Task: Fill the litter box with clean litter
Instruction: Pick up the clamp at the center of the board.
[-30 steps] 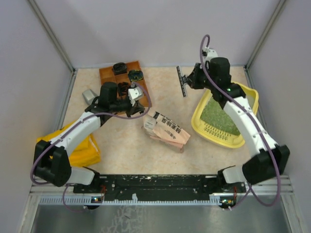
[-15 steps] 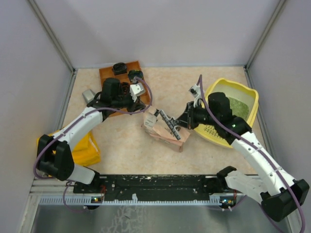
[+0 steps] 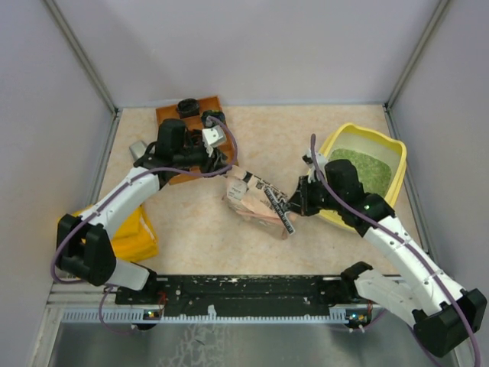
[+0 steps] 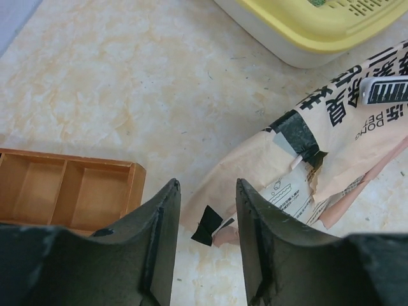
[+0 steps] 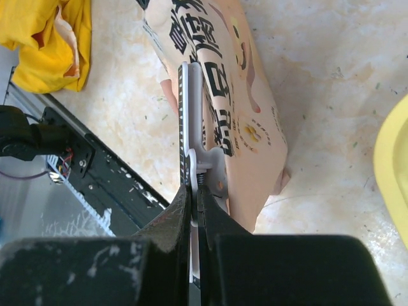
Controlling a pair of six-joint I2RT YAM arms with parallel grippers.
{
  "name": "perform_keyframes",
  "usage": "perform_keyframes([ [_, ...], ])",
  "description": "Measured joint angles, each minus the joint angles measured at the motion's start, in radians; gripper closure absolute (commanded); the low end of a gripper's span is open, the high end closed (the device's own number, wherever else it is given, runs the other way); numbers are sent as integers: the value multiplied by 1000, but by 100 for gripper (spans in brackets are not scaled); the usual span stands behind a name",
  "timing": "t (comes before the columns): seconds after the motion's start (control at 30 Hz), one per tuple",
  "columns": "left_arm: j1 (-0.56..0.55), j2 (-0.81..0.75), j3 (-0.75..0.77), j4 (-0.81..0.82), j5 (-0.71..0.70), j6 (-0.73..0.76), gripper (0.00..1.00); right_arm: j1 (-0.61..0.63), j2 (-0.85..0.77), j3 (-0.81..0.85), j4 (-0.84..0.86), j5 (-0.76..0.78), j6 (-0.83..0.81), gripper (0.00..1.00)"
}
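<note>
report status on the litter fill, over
Left gripper open, empty, by the pink pouch's taped end. Right gripper shut on grey bag clip, over the pouch. Litter box holds green litter. Pouch lies beside box.

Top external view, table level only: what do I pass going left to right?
yellow cloth bag → brown wooden compartment tray → pink printed pouch → yellow litter box, holding the green litter. The arms and the small pieces overlapping these are left out.
</note>
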Motion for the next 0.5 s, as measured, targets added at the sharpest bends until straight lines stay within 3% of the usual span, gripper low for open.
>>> perform_keyframes([
  [0.5, -29, -140, -34, 142, -8, -213, 37, 0, -34, -13, -13, 13, 0, 100],
])
